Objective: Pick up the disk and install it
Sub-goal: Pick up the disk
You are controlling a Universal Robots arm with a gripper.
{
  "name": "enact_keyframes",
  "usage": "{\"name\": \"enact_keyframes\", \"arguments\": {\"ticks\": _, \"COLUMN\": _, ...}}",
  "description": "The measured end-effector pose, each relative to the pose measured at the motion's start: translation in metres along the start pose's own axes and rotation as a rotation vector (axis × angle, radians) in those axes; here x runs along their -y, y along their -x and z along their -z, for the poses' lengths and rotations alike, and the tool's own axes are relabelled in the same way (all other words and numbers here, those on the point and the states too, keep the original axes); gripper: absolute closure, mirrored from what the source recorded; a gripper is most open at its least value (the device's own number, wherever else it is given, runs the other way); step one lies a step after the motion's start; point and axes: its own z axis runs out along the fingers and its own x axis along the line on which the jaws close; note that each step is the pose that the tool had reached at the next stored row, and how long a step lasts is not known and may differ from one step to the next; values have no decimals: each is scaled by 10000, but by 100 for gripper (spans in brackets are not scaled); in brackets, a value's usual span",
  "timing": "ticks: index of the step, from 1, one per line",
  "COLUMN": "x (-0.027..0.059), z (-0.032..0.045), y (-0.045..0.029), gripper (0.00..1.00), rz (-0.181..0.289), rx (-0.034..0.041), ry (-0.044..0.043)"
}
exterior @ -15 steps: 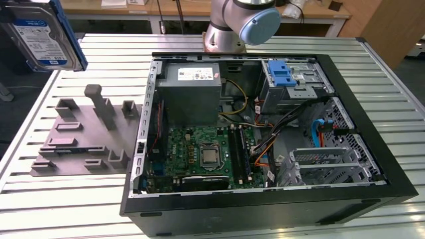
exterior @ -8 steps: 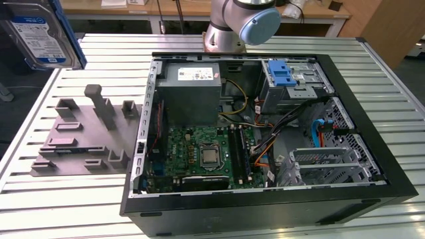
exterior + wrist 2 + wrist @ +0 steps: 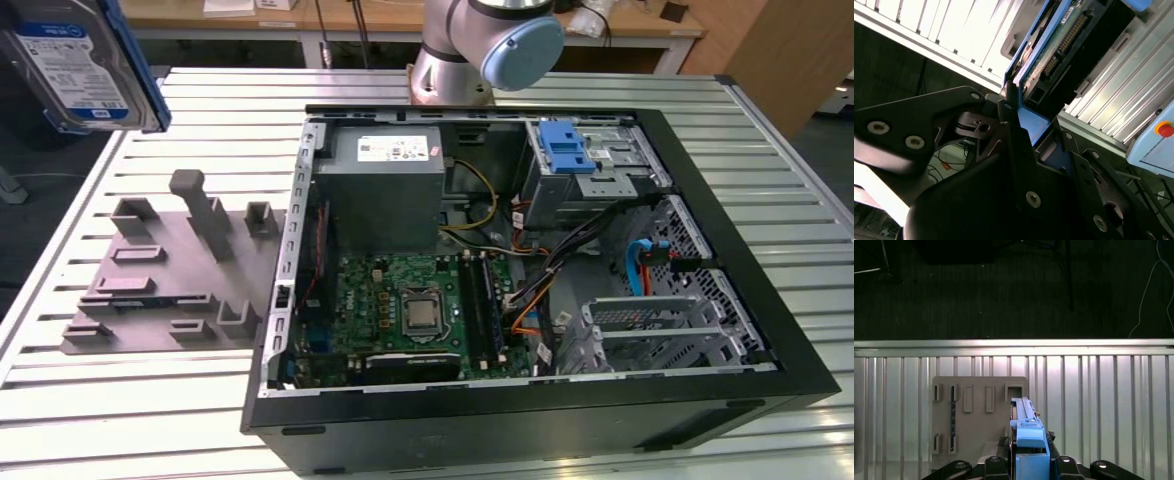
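Disk was up off the surface, hanging in the air at the exterior view's top left, label side toward that camera and the blue carrier framing it. The tool had it. In the second wrist view the fingers sat clamped on the carrier's end, one each side, so the grip looked solid to me. The drive's long axis ran straight out from the tool, away from the fingers, with the connector edge showing along one side. In the first wrist view you got it edge-on, poking out over the grey holder plate with its slots. The open PC case lay well apart from the disk, toward the exterior view's right. The drive cage with the blue latch sat in the case's far corner, near the arm's base. I'd call it picked up, not installed yet.
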Motion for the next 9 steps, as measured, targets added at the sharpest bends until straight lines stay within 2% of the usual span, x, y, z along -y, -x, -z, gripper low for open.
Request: {"name": "enact_keyframes", "arguments": {"ticks": 9, "x": -2, "z": 102, "y": 6, "gripper": 64, "rz": 0, "rx": 0, "ry": 1}}
